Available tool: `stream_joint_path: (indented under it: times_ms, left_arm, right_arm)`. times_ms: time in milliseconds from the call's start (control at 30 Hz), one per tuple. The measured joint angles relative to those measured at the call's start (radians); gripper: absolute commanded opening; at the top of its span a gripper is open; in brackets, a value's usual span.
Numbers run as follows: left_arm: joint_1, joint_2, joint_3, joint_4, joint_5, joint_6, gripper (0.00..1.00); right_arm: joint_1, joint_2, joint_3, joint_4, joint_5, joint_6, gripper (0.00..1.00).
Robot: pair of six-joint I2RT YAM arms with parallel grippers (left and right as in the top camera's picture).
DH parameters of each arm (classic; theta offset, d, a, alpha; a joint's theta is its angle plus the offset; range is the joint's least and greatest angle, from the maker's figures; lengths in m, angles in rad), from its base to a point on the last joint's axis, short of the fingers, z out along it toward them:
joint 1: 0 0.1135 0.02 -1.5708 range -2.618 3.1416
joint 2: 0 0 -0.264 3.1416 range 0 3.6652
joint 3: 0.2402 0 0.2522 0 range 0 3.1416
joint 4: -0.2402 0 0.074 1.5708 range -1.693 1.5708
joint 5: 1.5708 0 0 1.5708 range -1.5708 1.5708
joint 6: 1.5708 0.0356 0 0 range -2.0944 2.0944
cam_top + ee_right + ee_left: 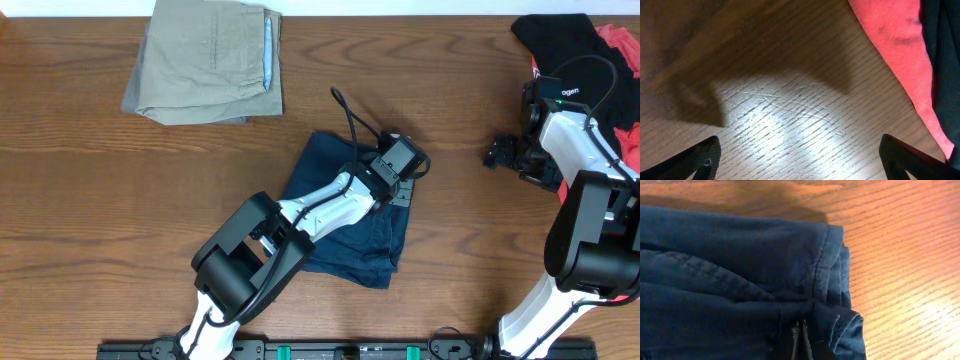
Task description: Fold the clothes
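A wooden tabletop (100, 200) seen from above. Navy-blue shorts (345, 225) lie crumpled at its centre, partly under the left arm (320, 205), which reaches across them toward 1 o'clock. Close up, the left fingers (796, 342) are pressed together on a pinch of the shorts' cloth beside a stitched hem at their 3 o'clock edge. The right fingers (702, 157) stand wide apart above bare wood, at 3 o'clock from the shorts, holding nothing. Folded khaki shorts (205, 60) rest at 11 o'clock. A black garment (555, 40) and a red garment (620, 50) are heaped at 2 o'clock.
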Motion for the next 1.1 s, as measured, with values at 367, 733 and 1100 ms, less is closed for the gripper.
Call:
stream_joint_path:
  times_ms: [367,733,1100]
  left_arm:
    - [0.008,-0.282,-0.001,-0.261,0.013,0.059,0.29]
    - [0.01,-0.438,-0.018,-0.624,0.146,0.011,0.07]
    - [0.009,-0.349,-0.243,-0.398,0.458,-0.013,0.05]
  right_arm:
    - [0.0,0.0,0.0,0.0,0.0,0.0,0.99]
    - [0.0,0.0,0.001,0.0,0.0,0.0,0.99]
    - [0.0,0.0,0.001,0.0,0.0,0.0,0.99]
